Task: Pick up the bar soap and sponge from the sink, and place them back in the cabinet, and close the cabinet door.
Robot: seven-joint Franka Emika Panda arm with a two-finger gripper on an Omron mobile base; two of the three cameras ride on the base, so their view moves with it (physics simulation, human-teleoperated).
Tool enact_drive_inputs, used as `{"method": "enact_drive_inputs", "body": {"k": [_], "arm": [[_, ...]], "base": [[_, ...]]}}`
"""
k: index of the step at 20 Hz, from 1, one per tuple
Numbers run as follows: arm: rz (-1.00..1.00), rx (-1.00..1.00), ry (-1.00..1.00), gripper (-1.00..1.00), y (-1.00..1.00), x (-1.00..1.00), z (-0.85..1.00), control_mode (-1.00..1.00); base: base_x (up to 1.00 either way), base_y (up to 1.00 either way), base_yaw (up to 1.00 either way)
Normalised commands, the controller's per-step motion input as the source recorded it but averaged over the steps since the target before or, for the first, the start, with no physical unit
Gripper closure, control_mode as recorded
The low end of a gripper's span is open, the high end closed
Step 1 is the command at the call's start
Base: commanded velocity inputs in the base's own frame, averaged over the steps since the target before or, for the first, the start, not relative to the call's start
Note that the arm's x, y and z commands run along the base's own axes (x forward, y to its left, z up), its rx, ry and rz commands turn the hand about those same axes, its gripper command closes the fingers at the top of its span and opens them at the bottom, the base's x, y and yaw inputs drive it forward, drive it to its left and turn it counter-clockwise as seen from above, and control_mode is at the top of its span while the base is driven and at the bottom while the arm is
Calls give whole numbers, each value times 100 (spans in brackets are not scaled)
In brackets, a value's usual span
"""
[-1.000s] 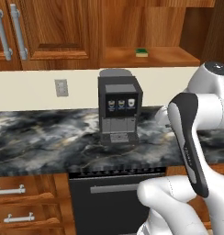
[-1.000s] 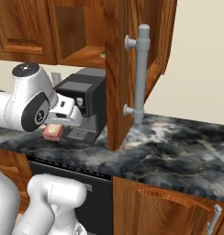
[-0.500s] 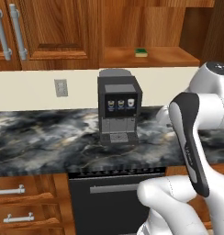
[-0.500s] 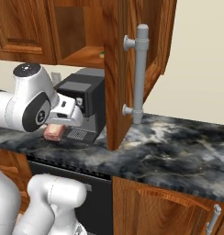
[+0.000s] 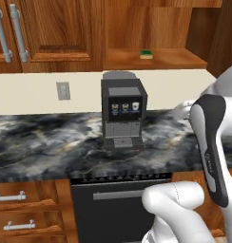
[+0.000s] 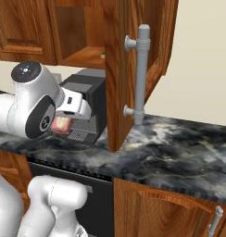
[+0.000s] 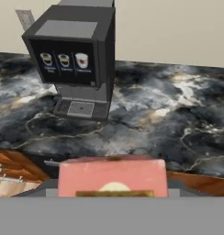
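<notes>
Soap (image 7: 112,176) is pinched in the gripper (image 6: 63,125), jaws closed on the pink bar, held low over the front edge of the counter (image 5: 51,142) just ahead of the coffee machine (image 5: 122,114).

Change over the last second: the arm has moved. Backgrounds in both base views sit where they were, so base is parked, but the arm and soap have shifted.

What that means: sponge (image 5: 146,54) is already on the cabinet (image 5: 170,59) shelf, green side up, toward the middle. Soap is the second item and it's in hand, so I'd call pickup done. Left to do: lift the bar up to the shelf, release, then shut the door (image 6: 116,92).

Door stands swung wide open, edge-on in the right base view, its long silver handle (image 6: 142,74) facing out. It hangs right beside the arm, so the lift path looks tight between door edge and machine.

Surface: dark marbled stone counter, glossy, bare apart from the machine. Cream wall behind with an outlet (image 5: 63,90). Red-brown wood uppers and drawers (image 5: 23,211), black appliance front (image 5: 118,204) under the counter.
</notes>
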Motion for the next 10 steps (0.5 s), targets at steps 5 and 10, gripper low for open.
{"method": "enact_drive_inputs", "body": {"k": [5,10], "arm": [[-1,0,-15,100,-18,20,39,-100],[-1,0,-13,100,-18,21,44,-100]], "base": [[0,0,0],[0,0,0]]}}
